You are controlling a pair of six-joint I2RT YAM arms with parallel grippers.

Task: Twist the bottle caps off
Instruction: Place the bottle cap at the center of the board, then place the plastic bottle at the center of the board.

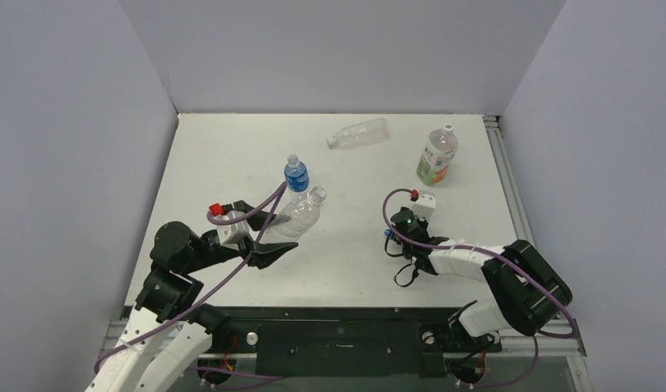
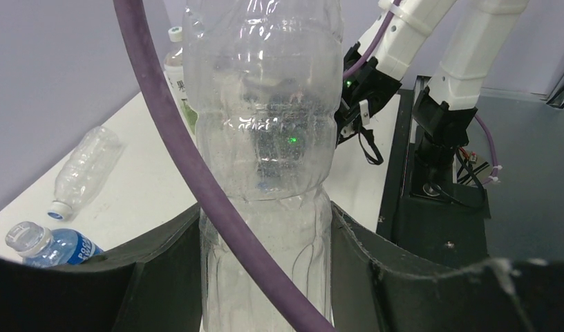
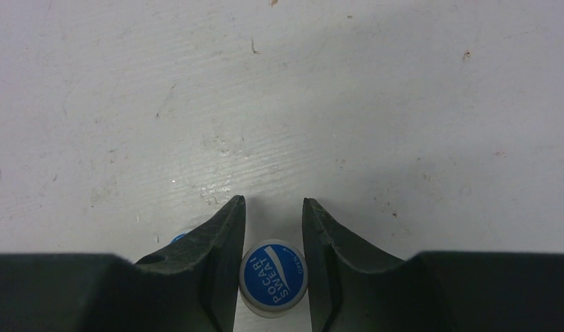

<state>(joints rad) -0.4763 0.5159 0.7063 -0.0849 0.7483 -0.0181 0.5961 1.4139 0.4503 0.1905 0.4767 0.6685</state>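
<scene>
The ribbed, clear plastic bottle (image 1: 301, 214), thin-walled and unlabelled, leaned tilted over the scuffed white counter (image 1: 224, 155). It was clamped around its lower body between the matte black fingers (image 2: 162, 277) of the left end effector (image 2: 265, 221), on an arm reaching high from the near edge. The right end effector (image 3: 273, 202) pointed down at a slant, pinched narrowly on a small round blue plastic cap (image 3: 273, 277) with white lettering.
</scene>
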